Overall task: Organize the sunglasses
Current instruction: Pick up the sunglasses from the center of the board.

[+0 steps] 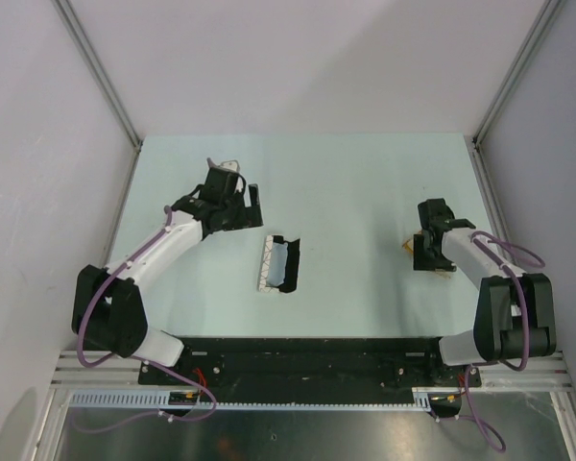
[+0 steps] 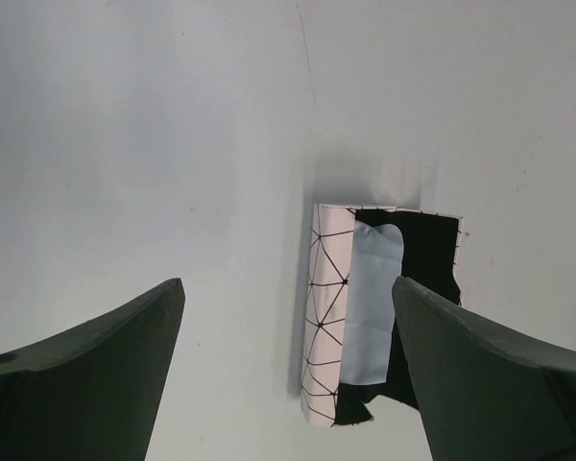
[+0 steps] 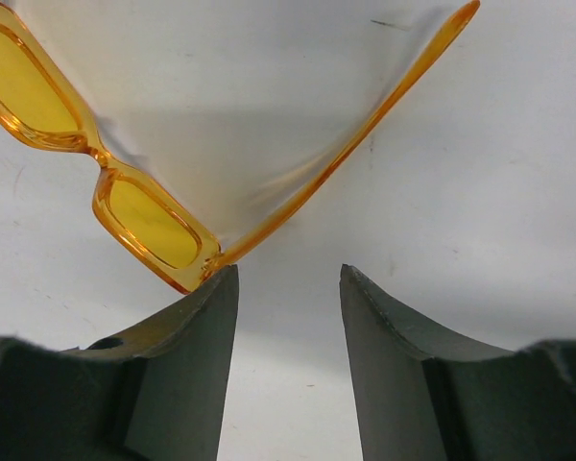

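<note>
The step in hand looks like the pick-up, with nothing yet grasped. The right fingers [image 3: 187, 365] stand partly open with bare desk in the gap. The left fingers [image 2: 106, 375] are spread wide and hold nothing. They hang above the open case [image 2: 328, 317], a white box with black triangle lines and a dark lining. It lies ahead of them, nearer one tip than the other, with a pale blue-grey cloth [image 2: 372, 307] resting inside. The sunglasses [image 3: 144, 219] lie just ahead of the right fingers and well apart from the left ones. The hinge corner of the amber frame sits right at one tip, though I cannot tell whether they touch. One slim arm is swung out and slants away across the front of the gap. The next move probably calls for easing the right fingers forward until they straddle the frame near that hinge. A gentle close should follow, since the plastic looks thin and smooth. The glasses would then be carried across to the case, where the open arm may need folding to fit. The desk [image 1: 365, 182] is matt, pale and faintly scuffed. Plain white walls [image 1: 317, 58] enclose it, with metal corner posts [image 1: 96, 72].
</note>
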Controlling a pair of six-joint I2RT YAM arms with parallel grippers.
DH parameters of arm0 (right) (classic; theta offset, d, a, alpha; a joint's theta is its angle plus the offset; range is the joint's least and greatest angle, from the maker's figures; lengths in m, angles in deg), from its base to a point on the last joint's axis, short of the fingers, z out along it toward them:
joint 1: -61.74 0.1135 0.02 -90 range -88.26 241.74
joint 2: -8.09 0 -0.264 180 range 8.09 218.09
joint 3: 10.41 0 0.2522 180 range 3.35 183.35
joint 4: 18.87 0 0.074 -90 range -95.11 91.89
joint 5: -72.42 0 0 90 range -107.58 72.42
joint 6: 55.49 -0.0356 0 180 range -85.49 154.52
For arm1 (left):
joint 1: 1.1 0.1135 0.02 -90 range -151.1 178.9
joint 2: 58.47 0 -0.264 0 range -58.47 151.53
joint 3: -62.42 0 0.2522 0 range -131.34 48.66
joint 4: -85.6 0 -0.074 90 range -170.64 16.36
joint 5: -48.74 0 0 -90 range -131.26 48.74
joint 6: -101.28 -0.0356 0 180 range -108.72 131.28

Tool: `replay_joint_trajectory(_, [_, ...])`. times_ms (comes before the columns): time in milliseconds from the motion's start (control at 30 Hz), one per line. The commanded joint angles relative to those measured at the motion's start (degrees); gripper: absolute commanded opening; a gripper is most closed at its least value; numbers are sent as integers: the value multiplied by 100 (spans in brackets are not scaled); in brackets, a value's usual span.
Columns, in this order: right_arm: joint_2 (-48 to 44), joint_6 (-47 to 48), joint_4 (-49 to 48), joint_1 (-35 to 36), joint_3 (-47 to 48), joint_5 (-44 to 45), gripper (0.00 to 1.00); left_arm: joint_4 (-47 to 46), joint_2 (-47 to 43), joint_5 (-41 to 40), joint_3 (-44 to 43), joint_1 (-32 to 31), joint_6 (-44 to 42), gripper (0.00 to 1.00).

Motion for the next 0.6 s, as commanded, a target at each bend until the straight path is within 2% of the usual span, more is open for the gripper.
replay_joint_trajectory(0, [-3, -250, -50, -51, -35, 250, 51, -25, -85, 38, -99, 96, -95, 95])
replay_joint_trajectory(267, [841, -408, -454, -34, -44, -49, 47, -25, -67, 108, -108, 167, -113, 95])
replay_joint_trajectory(567, [746, -329, -595, -87, -35, -76, 47, -25, -234, 64, 59, 263, -104, 95])
